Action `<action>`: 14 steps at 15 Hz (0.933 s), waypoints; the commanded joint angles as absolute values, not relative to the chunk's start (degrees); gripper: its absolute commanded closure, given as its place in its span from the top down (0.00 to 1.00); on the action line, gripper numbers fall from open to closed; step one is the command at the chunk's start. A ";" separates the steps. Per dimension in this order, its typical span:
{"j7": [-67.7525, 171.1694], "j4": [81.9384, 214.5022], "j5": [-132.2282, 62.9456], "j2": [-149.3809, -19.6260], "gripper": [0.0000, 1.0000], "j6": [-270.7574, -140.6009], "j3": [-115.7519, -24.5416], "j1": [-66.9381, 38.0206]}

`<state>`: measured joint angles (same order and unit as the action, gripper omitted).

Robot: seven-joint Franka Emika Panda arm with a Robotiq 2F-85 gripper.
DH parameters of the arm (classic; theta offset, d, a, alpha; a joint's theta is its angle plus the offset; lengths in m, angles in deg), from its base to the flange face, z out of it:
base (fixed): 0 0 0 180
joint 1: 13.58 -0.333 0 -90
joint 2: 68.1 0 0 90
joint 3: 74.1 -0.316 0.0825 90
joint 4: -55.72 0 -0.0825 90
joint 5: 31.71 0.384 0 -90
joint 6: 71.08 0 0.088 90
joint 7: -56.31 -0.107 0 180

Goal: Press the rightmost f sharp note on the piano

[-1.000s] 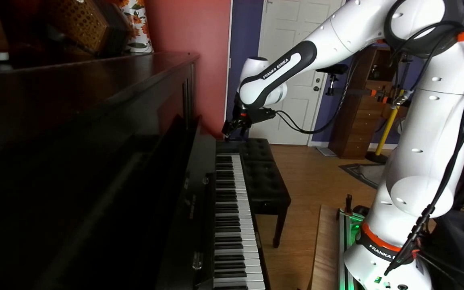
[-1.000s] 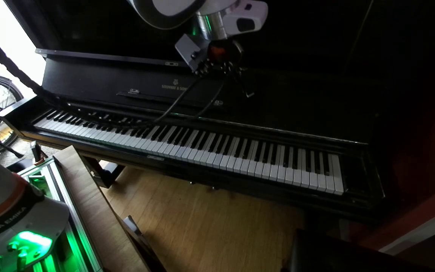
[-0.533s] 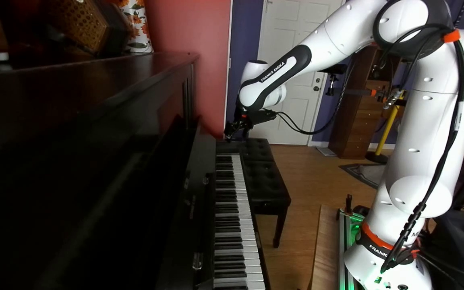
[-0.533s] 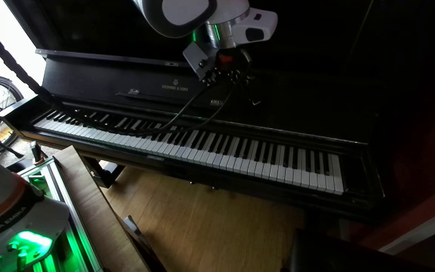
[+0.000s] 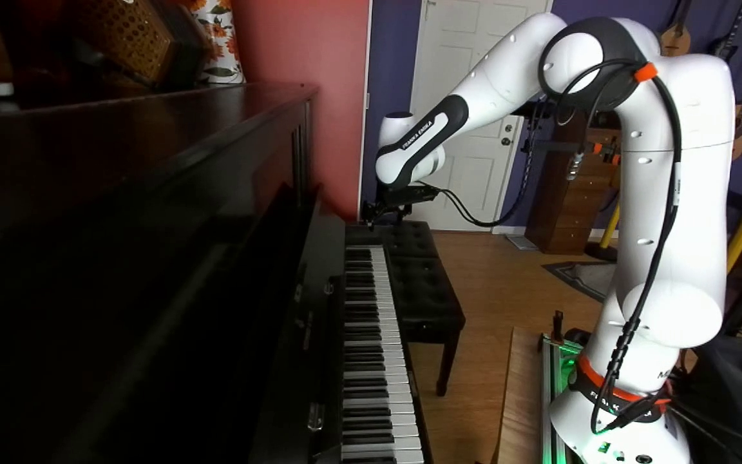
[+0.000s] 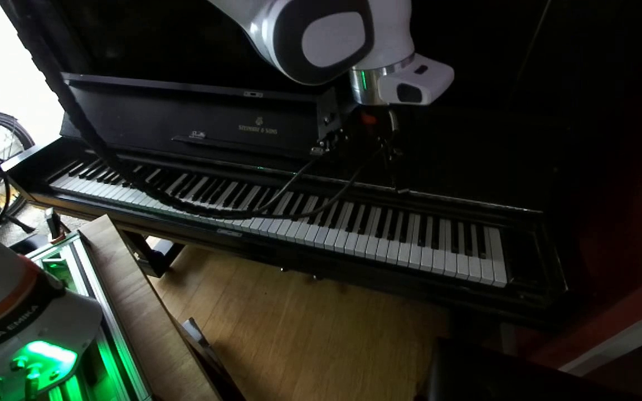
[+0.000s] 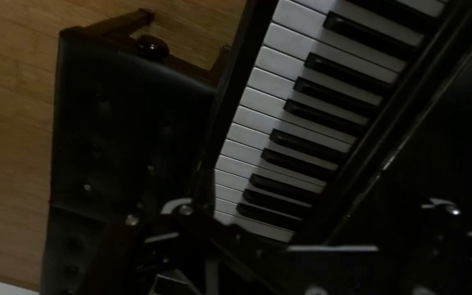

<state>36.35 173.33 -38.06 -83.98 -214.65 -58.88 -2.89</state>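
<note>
Piano [image 6: 276, 153] extends with its keys [image 6: 343, 242] across the middle of an exterior view, where the gripper [image 6: 398, 186] hangs right of centre, too dim to tell how far it opens or whether it holds something, while a black bench [image 7: 129, 131] stands at left in the wrist view.

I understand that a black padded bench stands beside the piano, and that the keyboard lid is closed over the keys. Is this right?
Not quite: the keyboard lid is open, leaving the keys uncovered, as both exterior views show. The black padded bench does stand beside the piano.
</note>
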 commanded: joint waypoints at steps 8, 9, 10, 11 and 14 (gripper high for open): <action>34.49 154.40 -34.35 -102.44 0.27 -203.23 -57.97 -0.29; 35.04 153.42 -33.85 -103.64 0.19 -204.30 -58.20 0.13; 35.47 152.39 -33.29 -104.76 0.11 -204.88 -58.37 0.47; 36.10 151.44 -32.56 -105.96 0.04 -206.69 -58.69 0.94; 37.76 148.68 -29.57 -109.26 0.00 -210.55 -59.86 2.38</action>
